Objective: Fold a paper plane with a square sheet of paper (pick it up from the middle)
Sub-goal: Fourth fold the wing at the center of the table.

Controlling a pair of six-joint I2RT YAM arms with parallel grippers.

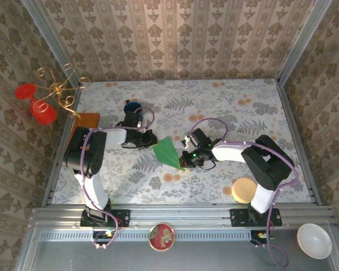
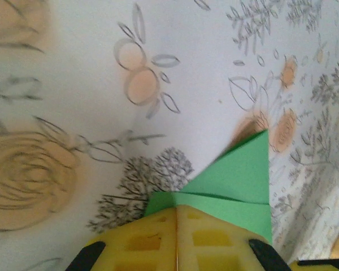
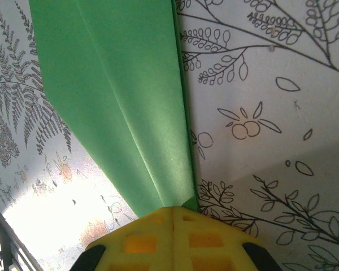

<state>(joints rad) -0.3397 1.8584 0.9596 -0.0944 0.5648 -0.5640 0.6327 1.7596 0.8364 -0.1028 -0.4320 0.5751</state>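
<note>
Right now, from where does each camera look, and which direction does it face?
Top external: above and behind the arms, looking down on the flowered table; both arms show, left pincer and right pincer shut on the folded green paper.
Left wrist: on the left arm, looking along its yellow pads at the paper's pointed corner.
Right wrist: on the right arm, looking along its yellow pads up the paper's creases.
Shared: all three show the green paper.
</note>
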